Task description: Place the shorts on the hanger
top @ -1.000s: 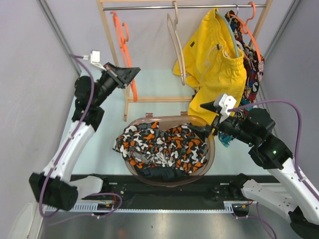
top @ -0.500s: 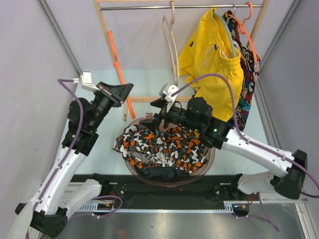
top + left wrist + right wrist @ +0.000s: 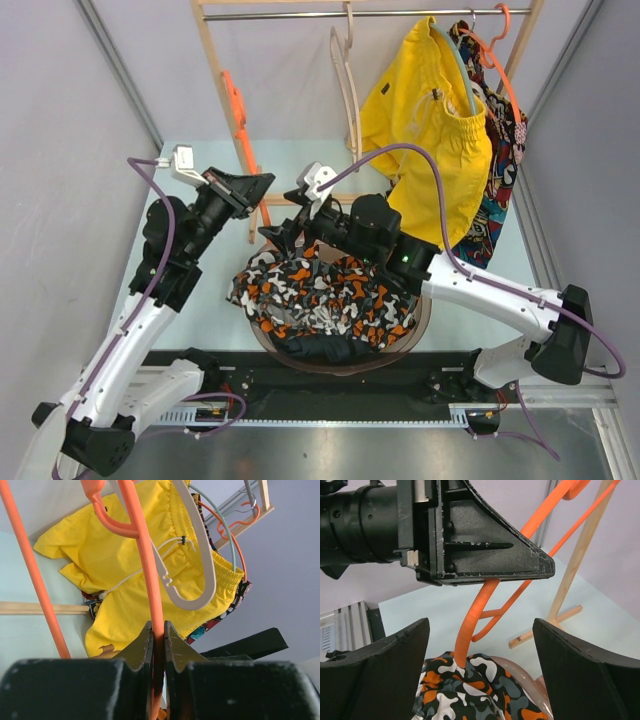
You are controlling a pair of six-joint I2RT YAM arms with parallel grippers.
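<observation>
The camouflage-print shorts (image 3: 325, 290) lie bunched in a translucent brown basin (image 3: 425, 310). My left gripper (image 3: 258, 185) is shut on the thin orange hanger (image 3: 237, 112) and holds it upright above the basin's far left rim. In the left wrist view the jaws (image 3: 157, 629) pinch the hanger's bar (image 3: 145, 560). My right gripper (image 3: 278, 235) is open wide just right of the left one. In the right wrist view (image 3: 482, 667) the hanger (image 3: 479, 607) runs down between the spread fingers and its lower end touches the shorts (image 3: 485, 695).
A wooden rack (image 3: 212, 80) stands at the back. It bears a beige hanger (image 3: 346, 85), plain yellow shorts (image 3: 430, 120) and a red-blue patterned garment (image 3: 500, 195). A dark garment (image 3: 320, 348) lies at the basin's front. Grey walls close in on both sides.
My right arm has swung from the right side leftward across the basin to beside my left gripper. My left gripper has shifted a little, with the hanger still in it.
</observation>
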